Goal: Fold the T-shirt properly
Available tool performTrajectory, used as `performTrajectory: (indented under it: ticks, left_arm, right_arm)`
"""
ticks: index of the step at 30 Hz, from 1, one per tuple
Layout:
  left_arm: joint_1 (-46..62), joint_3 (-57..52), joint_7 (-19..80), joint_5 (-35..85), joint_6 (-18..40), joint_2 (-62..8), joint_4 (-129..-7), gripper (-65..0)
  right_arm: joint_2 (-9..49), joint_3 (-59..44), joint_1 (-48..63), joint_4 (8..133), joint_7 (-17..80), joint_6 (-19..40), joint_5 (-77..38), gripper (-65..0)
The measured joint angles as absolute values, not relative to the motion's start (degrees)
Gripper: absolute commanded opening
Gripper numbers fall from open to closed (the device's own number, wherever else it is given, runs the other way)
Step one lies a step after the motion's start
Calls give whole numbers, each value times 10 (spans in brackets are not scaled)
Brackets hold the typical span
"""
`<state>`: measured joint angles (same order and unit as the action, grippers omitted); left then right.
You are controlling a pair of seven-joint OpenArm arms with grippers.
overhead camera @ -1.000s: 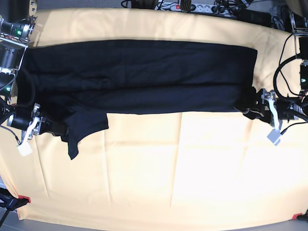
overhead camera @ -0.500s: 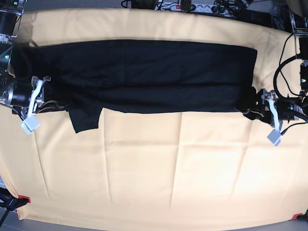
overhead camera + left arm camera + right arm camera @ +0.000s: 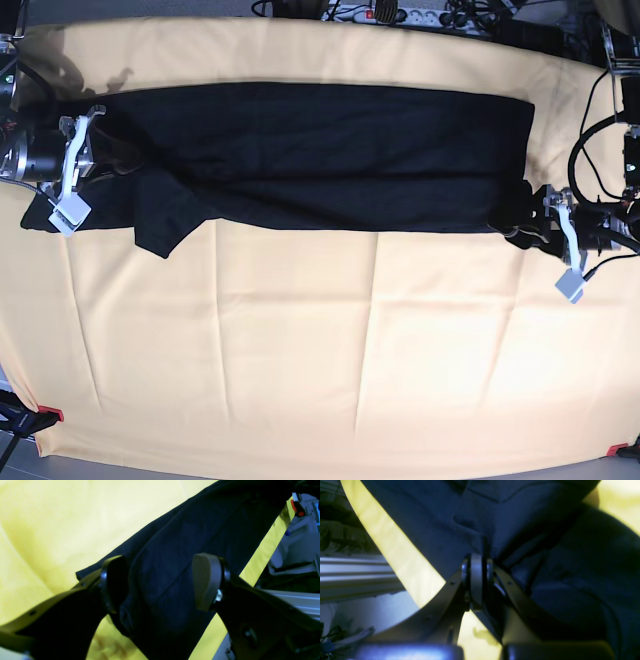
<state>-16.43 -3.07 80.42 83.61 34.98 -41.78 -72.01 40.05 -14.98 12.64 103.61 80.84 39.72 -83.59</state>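
Observation:
The black T-shirt [image 3: 320, 150] lies as a long band across the far half of the table, with a sleeve flap hanging off its near left edge. At the band's left end my right gripper [image 3: 105, 160] is shut on a bunch of the fabric. The right wrist view shows those jaws [image 3: 482, 560] pressed together on the T-shirt [image 3: 520, 517]. My left gripper [image 3: 512, 225] sits at the shirt's near right corner. Its fingers [image 3: 206, 582] stand wide apart with the T-shirt [image 3: 187, 542] corner lying between and under them, so the left gripper [image 3: 160, 583] is open.
A pale yellow-orange cloth [image 3: 350, 350] covers the table, held by red clips [image 3: 50, 413] at the near corners. Cables and a power strip [image 3: 390, 12] run along the back edge. An aluminium rail [image 3: 295, 600] borders the table beside the left gripper.
My right gripper has carried the shirt's near left edge towards the back of the table, and the dangling sleeve has come up with it. The left arm has not moved.

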Motion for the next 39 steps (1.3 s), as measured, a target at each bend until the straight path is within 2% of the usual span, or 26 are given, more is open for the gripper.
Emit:
performTrajectory:
  ticks: [18, 24, 32, 33, 37, 38, 39]
  left_arm:
    - [-183, -42, 805, 836, 352, -438, -720, -223]
    - [-197, -57, 805, 836, 352, -458, -720, -223]
    - [-199, -93, 805, 836, 349, -476, -720, -223]
    - [-198, -99, 806, 836, 349, -476, -720, -223]
    - [-198, -124, 806, 836, 349, -481, -720, -223]
    - [-198, -129, 806, 836, 349, -483, -720, -223]
    - [-198, -133, 807, 836, 349, -485, -720, -223]
  right_arm:
    - [441, -148, 175, 1038, 806, 397, -836, -650]
    - [441, -147, 211, 1039, 804, 397, -705, -650]
    - [441, -147, 205, 1039, 795, 397, -699, -650]
    - [441, -148, 203, 1039, 795, 397, -699, -640]
    - [441, -149, 194, 1039, 797, 397, -699, -314]
    - [441, -150, 192, 1039, 797, 397, -712, -281]
    - [441, -150, 188, 1039, 801, 397, -733, -276]
